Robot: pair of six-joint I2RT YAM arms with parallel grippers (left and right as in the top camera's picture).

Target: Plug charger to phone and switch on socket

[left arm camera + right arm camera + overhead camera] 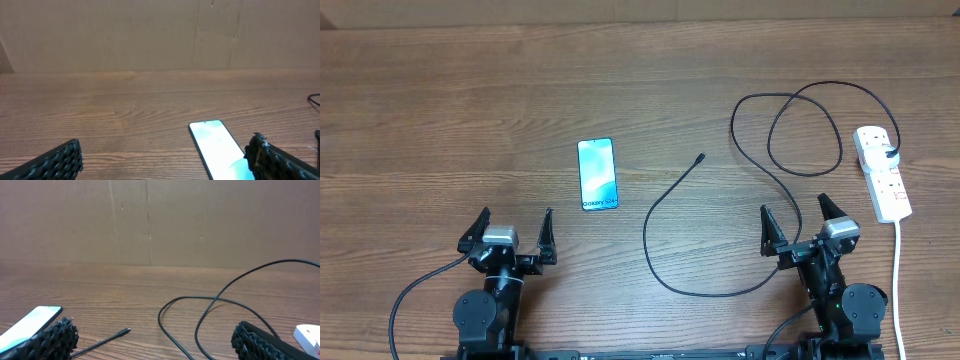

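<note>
The phone [597,174] lies face up mid-table, its blue screen lit; it also shows in the left wrist view [217,147] and at the left edge of the right wrist view [27,325]. The black charger cable [665,275] loops across the right half, its connector tip [701,157] free on the wood right of the phone, seen too in the right wrist view [125,330]. Its other end is plugged into the white socket strip [882,172] at the far right. My left gripper [512,233] is open and empty near the phone's front. My right gripper [794,218] is open and empty.
The strip's white cord [898,280] runs down the right side toward the front edge. A corner of the strip shows in the right wrist view [307,334]. A brown cardboard wall [160,35] stands behind the table.
</note>
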